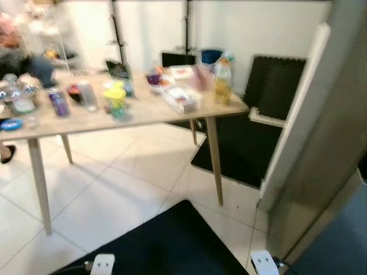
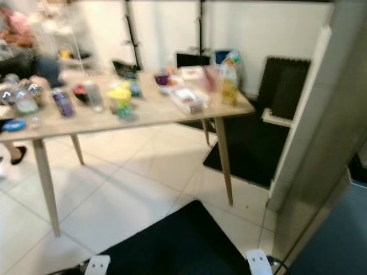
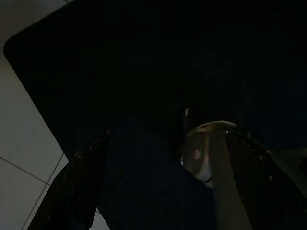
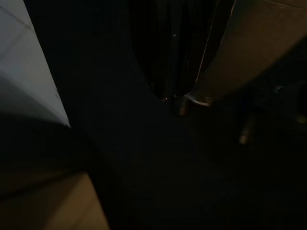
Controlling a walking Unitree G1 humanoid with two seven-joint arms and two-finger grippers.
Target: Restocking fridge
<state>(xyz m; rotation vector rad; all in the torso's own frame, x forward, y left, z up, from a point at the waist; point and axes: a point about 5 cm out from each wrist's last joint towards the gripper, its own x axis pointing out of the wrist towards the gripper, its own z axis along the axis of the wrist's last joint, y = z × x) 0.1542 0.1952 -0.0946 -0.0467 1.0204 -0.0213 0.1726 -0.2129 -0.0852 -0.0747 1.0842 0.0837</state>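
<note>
The fridge (image 1: 321, 154) stands at the right edge of the head views, cut off by the frame: a tall grey side panel with a white edge strip, its inside hidden. The goods for it sit well apart from it on a wooden table (image 1: 143, 112) to the left, and all are blurred. A juice bottle (image 1: 222, 80) with yellow contents stands near the table's right end, a flat white packet (image 1: 182, 98) lies just left of it, and a small bowl (image 1: 159, 81) sits behind that. Further left are a yellow-green cup (image 1: 116, 98), a clear glass (image 1: 87, 95) and a purple can (image 1: 58, 101). What the items at the far left end are cannot be made out. A person (image 1: 12, 48) sits behind that end, mostly out of frame and blurred.

The floor is white tile (image 1: 114, 189). A black mat (image 1: 166, 243) lies at the robot's feet, another black mat (image 1: 241, 146) lies beyond the table, and a black foam panel (image 1: 274, 83) leans on the white wall.

Both arms are moving. The left wrist view is very dark: two black fingers show over the mat, spread apart. The right wrist view is too dark to judge its fingers.
</note>
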